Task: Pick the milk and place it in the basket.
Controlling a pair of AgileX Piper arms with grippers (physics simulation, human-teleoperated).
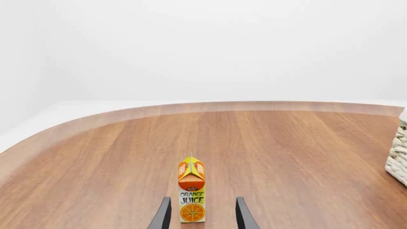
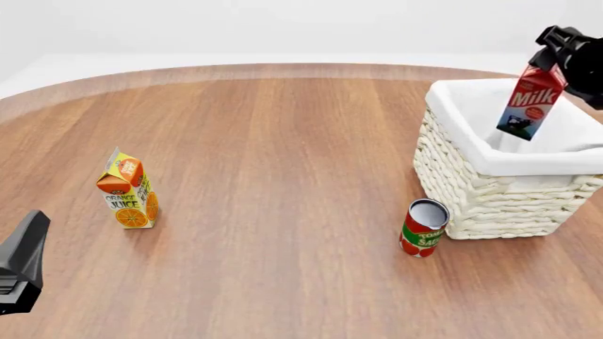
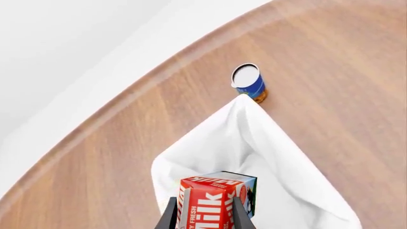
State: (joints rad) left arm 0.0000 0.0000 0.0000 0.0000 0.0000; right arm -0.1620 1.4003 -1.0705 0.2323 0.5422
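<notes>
The milk (image 2: 529, 99), a red-topped carton with a cow picture, hangs tilted above the opening of the basket (image 2: 490, 191) at the right of the table. My right gripper (image 2: 549, 58) is shut on the carton's top. In the right wrist view the milk (image 3: 213, 200) sits between the two dark fingers (image 3: 170, 215) of the right gripper (image 3: 203, 202), with the basket's white liner (image 3: 260, 148) below it. My left gripper (image 2: 21, 263) is low at the near left, open (image 1: 203, 202) and holding nothing.
An orange juice carton (image 2: 127, 192) stands on the left of the table, ahead of the left fingers (image 1: 191, 193). A tomato can (image 2: 424, 227) stands against the basket's near left corner, and the right wrist view shows a different, blue can. The basket's wicker edge (image 1: 399, 152) shows in the left wrist view.
</notes>
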